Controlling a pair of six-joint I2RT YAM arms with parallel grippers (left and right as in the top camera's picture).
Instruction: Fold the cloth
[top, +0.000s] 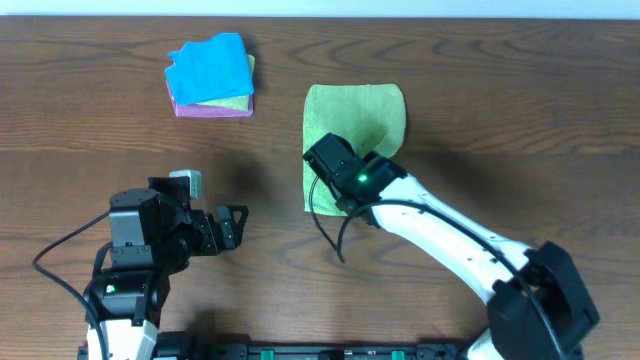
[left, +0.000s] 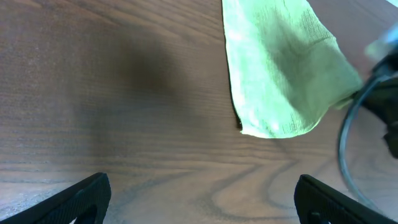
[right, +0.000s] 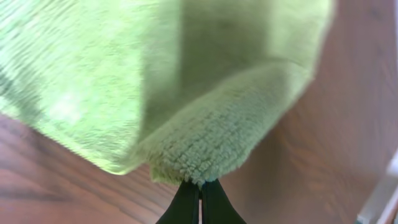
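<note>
Right wrist: your right gripper (right: 199, 186) pinches the cloth (right: 186, 93) edge, presumably for folding; left gripper (top: 235, 228) stands spread, apart from the cloth.

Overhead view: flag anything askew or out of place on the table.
The blue cloth lies crooked and rumpled atop the stack, not square with the pink cloth below. The green cloth has its near corner pinched in the right end effector.

cloth (right: 205, 146): soft looped pile, matt | table (top: 520, 100): wood grain, smooth | right end effector (right: 200, 202): matt black
</note>
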